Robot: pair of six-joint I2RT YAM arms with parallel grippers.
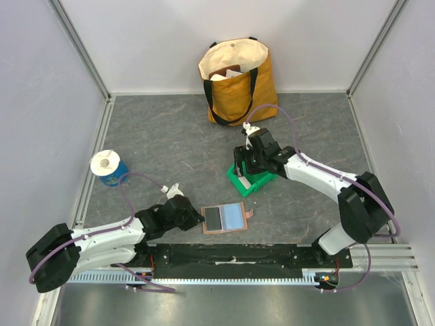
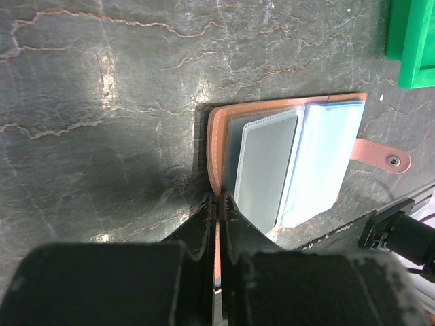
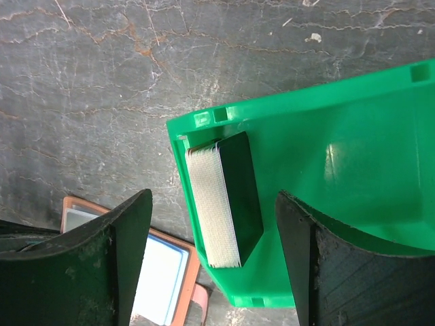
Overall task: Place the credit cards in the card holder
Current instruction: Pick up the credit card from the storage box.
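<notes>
Now the open card holder (image 1: 225, 219) lies crosswise, tab (image 1: 249, 214) pointing right.

Seen from the left wrist, the middle of the card holder's left edge vanishes between the pinched fingers of the left end effector (image 2: 217, 202), and the green bin (image 2: 414, 41) is cut off by the upper right edge; from the right wrist, the credit cards (image 3: 224, 197) show one dark face and otherwise bare edges, their number impossible to tell; a finger of the right end effector (image 3: 214, 204) hides most of the card holder; from above, that end effector covers the bin's inside; the tote bag (image 1: 245, 92) conceals most of its contents.
</notes>
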